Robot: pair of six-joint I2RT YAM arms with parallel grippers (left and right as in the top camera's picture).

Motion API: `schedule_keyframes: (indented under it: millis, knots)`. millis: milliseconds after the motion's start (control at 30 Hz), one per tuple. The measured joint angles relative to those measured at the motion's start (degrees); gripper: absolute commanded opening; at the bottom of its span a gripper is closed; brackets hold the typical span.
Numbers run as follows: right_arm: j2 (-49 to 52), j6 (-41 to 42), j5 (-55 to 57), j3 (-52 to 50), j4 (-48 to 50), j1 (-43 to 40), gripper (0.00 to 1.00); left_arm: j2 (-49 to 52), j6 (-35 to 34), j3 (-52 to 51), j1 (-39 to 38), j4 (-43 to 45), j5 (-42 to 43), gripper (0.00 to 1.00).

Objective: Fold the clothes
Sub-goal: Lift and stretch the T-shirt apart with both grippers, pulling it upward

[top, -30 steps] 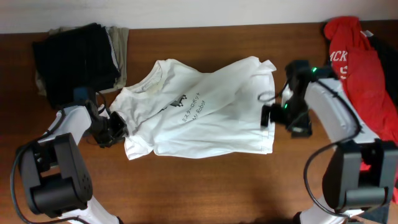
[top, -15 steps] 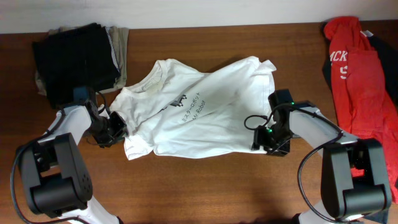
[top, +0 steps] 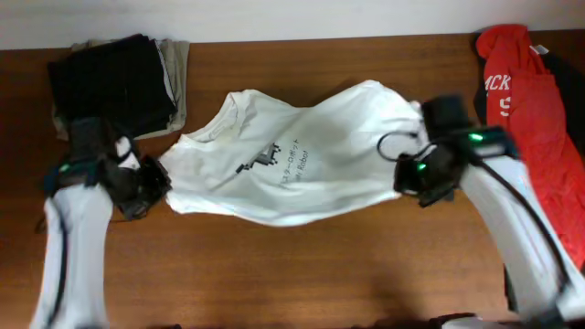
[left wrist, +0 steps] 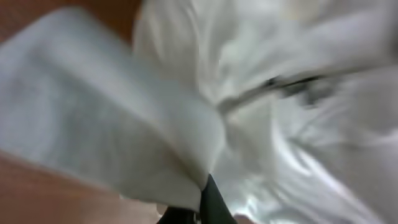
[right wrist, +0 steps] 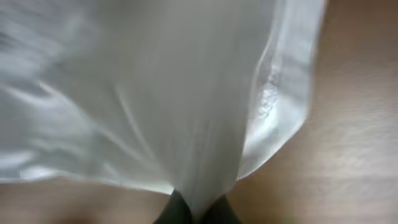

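At the middle of the table (top: 302, 265), white T-shirt (top: 302, 151) stretched between arms. Left gripper (top: 154, 180) pinches what looks like a sleeve (view blurred), right gripper (top: 409, 174) pinches the hem, probably to pull it flat for folding.

Overhead view: fixed above, looking straight down on the whole tabletop (top: 292, 274). Left and right wrist views: very near, each facing the white T-shirt (top: 302, 155), shared by all three.

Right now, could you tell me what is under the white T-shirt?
Bare table shows around most of the T-shirt, which is pinched at its ends by the left gripper and right gripper. Whatever lies beneath its middle is covered.
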Motion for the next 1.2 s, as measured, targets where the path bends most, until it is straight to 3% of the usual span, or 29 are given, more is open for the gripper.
schedule_keyframes:
  millis: [133,233,400,533,633,767,933,1200]
  knots:
    - [-8.92,-2.32,0.92,13.94,-13.00,0.00,0.04,-14.82,0.00,8.96,0.00,-6.51,-0.63,0.01]
    - [-12.96,-4.39,1.25,26.43,-21.46,0.00,0.04,-21.79,0.02,25.00,-0.02,-14.75,-3.02,0.01]
    - [-13.90,-6.19,2.19,45.97,-28.15,0.00,0.04,-21.97,0.24,56.81,0.00,-24.96,-5.77,0.01]
    - [-13.55,-6.38,5.01,53.79,-28.13,0.00,0.04,-20.39,0.24,70.73,0.00,-26.49,-8.61,0.01]
    - [-11.15,-6.40,6.29,54.66,-25.55,0.00,0.04,-17.42,0.24,72.06,0.00,-25.55,-9.75,0.01]
    - [0.22,-6.40,6.64,54.75,-21.00,0.00,0.04,-6.27,0.24,72.04,-0.02,-25.62,-10.05,0.01]
    - [17.81,-6.16,6.67,54.55,-16.17,0.07,0.04,20.96,0.24,71.34,-1.84,-20.98,-8.41,0.01]
    - [42.64,-5.73,7.76,54.47,-5.68,0.07,0.04,52.26,0.22,71.17,-12.26,-3.34,-5.92,0.01]
